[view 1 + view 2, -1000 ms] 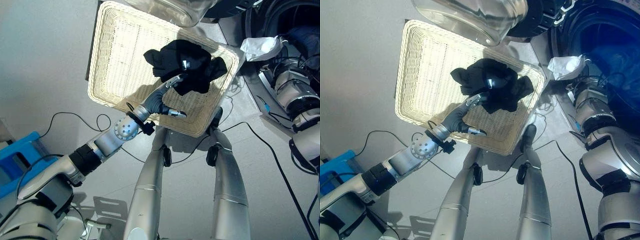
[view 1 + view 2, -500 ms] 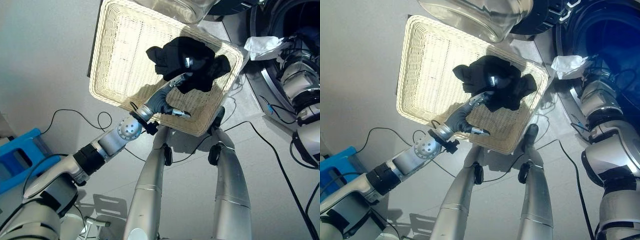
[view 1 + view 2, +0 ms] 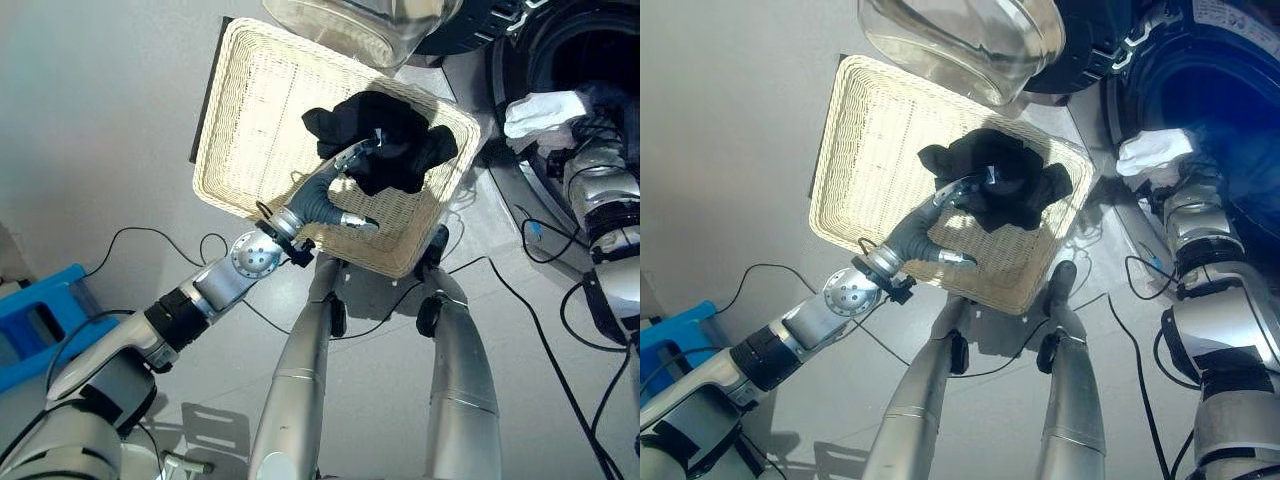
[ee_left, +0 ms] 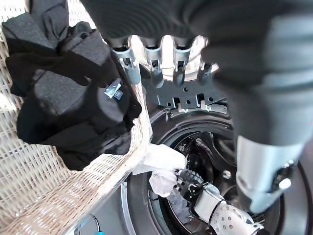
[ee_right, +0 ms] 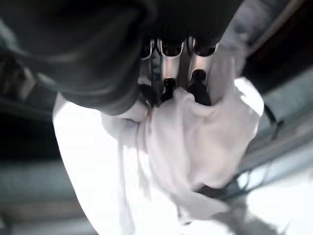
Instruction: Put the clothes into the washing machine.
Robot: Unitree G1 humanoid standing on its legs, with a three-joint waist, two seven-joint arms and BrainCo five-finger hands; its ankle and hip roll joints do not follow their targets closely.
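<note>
A heap of black clothes (image 3: 385,140) lies at the right end of a woven basket (image 3: 260,120) on the floor. My left hand (image 3: 320,195) reaches into the basket, open, its fingertips (image 4: 129,61) against the near edge of the black clothes (image 4: 68,98), its thumb apart. At the right, my right hand (image 3: 598,130) is at the mouth of the washing machine drum (image 3: 1210,90). It is shut on a white cloth (image 5: 186,142), which hangs bunched from its curled fingers (image 5: 168,58) over the drum's rim (image 3: 545,108).
The washing machine's round glass door (image 3: 960,40) stands swung out above the basket's far edge. A blue crate (image 3: 40,320) sits on the floor at the lower left. Grey floor surrounds the basket.
The whole picture has shifted, so the camera moved. My right hand has closed on the white cloth at the drum mouth. My left hand stays at the black clothes.
</note>
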